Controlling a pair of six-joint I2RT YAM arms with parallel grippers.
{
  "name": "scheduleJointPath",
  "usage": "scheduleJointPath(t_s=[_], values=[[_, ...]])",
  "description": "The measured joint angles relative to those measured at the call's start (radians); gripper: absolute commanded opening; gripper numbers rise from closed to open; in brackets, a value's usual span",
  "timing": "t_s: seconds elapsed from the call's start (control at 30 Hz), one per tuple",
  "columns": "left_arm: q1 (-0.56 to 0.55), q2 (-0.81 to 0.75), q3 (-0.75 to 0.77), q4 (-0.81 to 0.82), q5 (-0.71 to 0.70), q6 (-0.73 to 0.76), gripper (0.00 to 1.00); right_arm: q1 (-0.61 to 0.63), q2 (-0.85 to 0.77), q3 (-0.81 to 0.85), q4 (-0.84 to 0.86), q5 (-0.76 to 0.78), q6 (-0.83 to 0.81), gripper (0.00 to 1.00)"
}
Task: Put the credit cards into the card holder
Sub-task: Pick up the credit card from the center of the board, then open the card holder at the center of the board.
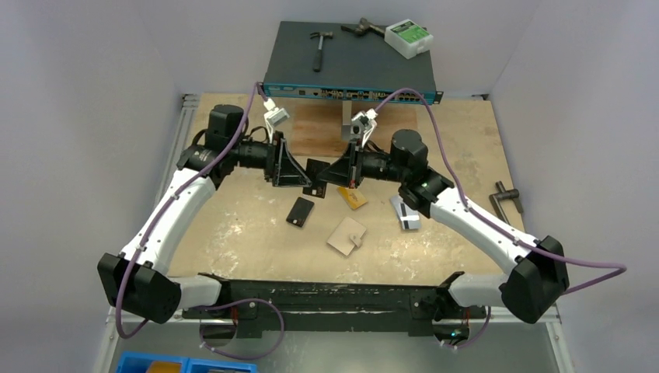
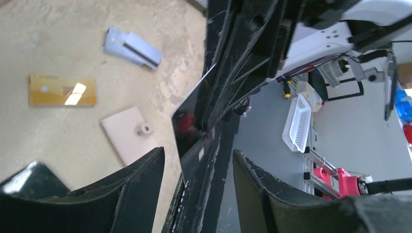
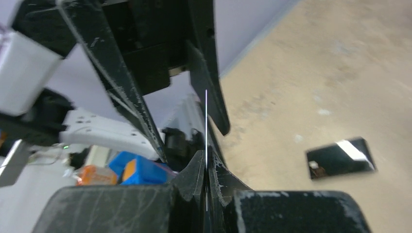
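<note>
In the top view both grippers meet above the table's middle. My right gripper (image 1: 336, 172) (image 3: 206, 158) is shut on a black credit card (image 1: 317, 169) (image 3: 206, 121), seen edge-on in the right wrist view. My left gripper (image 1: 301, 176) (image 2: 198, 153) is open, its fingers apart on either side of that card (image 2: 190, 121). A second black card (image 1: 300, 210) (image 3: 340, 158), an orange-yellow card (image 1: 352, 197) (image 2: 62, 90) and silver-grey cards (image 1: 404, 211) (image 2: 131, 47) lie on the table. The beige card holder (image 1: 346, 236) (image 2: 128, 135) lies folded shut near the front.
A dark network switch (image 1: 350, 66) stands at the back with a hammer (image 1: 320, 43) and a white box (image 1: 408, 36) on it. A metal tool (image 1: 507, 199) lies at the right edge. Blue bins (image 1: 167, 363) sit below the table's front left.
</note>
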Motion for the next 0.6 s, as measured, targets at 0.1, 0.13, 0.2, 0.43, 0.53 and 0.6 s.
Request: scheduleJointPath(t_s=[0.1, 0.13, 0.2, 0.43, 0.53, 0.6], values=[[-0.007, 0.008, -0.066, 0.013, -0.08, 0.008, 0.57, -0.002, -0.001, 0.016, -0.182, 0.113, -0.085, 0.0], [-0.015, 0.017, -0.093, 0.017, -0.118, 0.017, 0.57, -0.003, -0.001, 0.009, -0.235, 0.16, -0.105, 0.0], [-0.041, 0.047, -0.132, 0.017, -0.188, 0.048, 0.57, -0.003, -0.002, -0.026, -0.306, 0.24, -0.127, 0.0], [-0.225, 0.179, -0.182, -0.034, -0.375, 0.23, 0.64, 0.022, 0.01, -0.192, -0.491, 0.505, -0.116, 0.0], [-0.296, 0.188, -0.195, -0.027, -0.415, 0.282, 0.63, 0.055, 0.046, -0.203, -0.501, 0.575, -0.097, 0.0], [-0.348, 0.181, -0.219, -0.004, -0.451, 0.325, 0.63, 0.085, 0.083, -0.203, -0.498, 0.616, -0.084, 0.0]])
